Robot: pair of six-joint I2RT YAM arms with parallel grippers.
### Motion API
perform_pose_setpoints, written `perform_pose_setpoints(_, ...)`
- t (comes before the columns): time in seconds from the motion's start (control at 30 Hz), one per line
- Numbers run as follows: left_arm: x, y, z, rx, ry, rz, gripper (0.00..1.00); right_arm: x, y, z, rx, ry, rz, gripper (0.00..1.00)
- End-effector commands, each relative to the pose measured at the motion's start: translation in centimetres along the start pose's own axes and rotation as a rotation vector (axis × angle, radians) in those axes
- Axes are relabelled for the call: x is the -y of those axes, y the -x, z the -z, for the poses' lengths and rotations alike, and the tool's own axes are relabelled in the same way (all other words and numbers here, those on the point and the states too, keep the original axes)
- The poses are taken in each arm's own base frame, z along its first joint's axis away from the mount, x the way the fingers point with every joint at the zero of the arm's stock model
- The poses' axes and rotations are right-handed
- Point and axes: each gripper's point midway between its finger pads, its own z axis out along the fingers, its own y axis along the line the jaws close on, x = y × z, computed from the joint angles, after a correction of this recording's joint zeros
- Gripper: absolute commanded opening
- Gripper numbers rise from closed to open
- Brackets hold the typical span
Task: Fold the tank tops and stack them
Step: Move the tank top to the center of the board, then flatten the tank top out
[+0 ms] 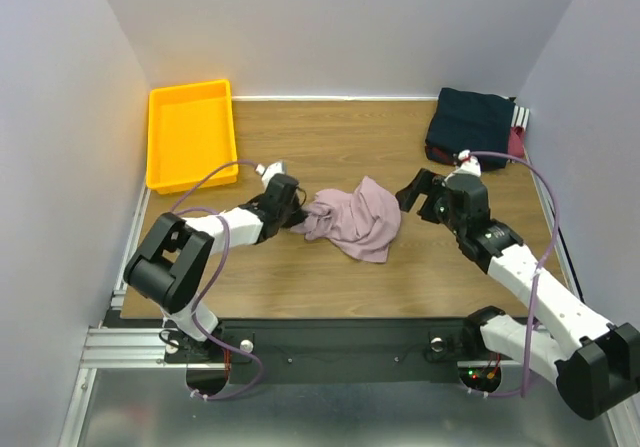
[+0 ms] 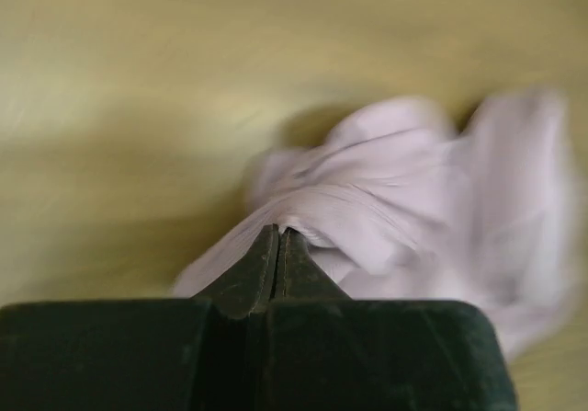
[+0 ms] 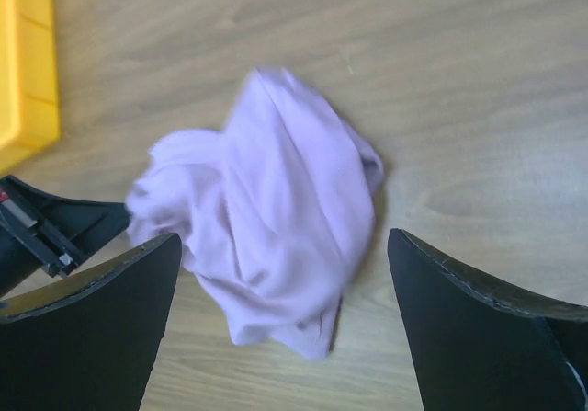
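Left gripper (image 1: pixel 297 210) is pinching the left edge of the crumpled pink tank top (image 1: pixel 355 225) on the table (image 1: pixel 300 277); the right gripper (image 1: pixel 425 195) is hanging wide open just beside its right edge. At the left wrist, closed fingers are clamping a fold. At the right wrist, the top is lying between and beyond the spread fingers.

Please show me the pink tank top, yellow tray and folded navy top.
pink tank top (image 1: pixel 355 222), top view, crumpled middle.
yellow tray (image 1: pixel 190 132), top view, bare floor.
folded navy top (image 1: pixel 472 117), top view, upper face.
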Motion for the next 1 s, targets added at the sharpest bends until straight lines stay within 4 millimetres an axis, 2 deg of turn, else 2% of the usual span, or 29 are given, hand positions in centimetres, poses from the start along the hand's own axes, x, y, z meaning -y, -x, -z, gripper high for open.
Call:
perform_pose_setpoints(0.0,1.8,4.1,0.6,0.102,-0.122,0.169,0.00,0.3,-2.3,-0.2,-0.049,0.023,-0.026,1.00)
perform_pose_setpoints(0.07,0.7,3.6,0.0,0.084,-0.086,0.165,0.00,1.3,-3.8,0.1,-0.075,0.013,-0.043,1.00)
perform_pose_setpoints(0.2,-0.5,2.8,-0.6,0.051,-0.039,0.190,0.00,1.9,-6.0,1.0,-0.122,0.032,-0.071,0.99)
perform_pose_setpoints(0.27,-1.0,2.4,-0.6,0.038,-0.034,0.205,0.00,2.3,-8.0,1.1,-0.175,0.030,-0.072,0.93)
perform_pose_setpoints(0.3,-1.1,2.2,-0.6,0.032,-0.033,0.206,0.00,2.7,-8.8,1.1,-0.193,0.020,-0.070,0.93)
perform_pose_setpoints(0.33,-1.2,2.0,-0.6,0.027,-0.032,0.208,0.00,3.2,-9.3,1.0,-0.204,0.005,-0.068,0.83)
perform_pose_setpoints(0.43,-1.6,1.3,-0.7,0.008,-0.031,0.219,0.00,4.2,-11.5,0.6,-0.248,-0.020,-0.062,0.67)
perform_pose_setpoints(0.53,-2.0,0.5,-0.8,-0.013,-0.030,0.224,0.00,4.0,-12.8,0.2,-0.277,-0.005,-0.063,0.56)
perform_pose_setpoints(0.73,-2.5,-0.5,-1.2,-0.031,-0.027,0.226,0.00,3.9,-14.9,-0.1,-0.316,-0.001,-0.053,0.56)
perform_pose_setpoints(0.97,-2.2,-0.9,-1.0,-0.049,-0.053,0.214,0.00,3.0,-15.9,-1.4,-0.327,0.003,-0.037,0.54)
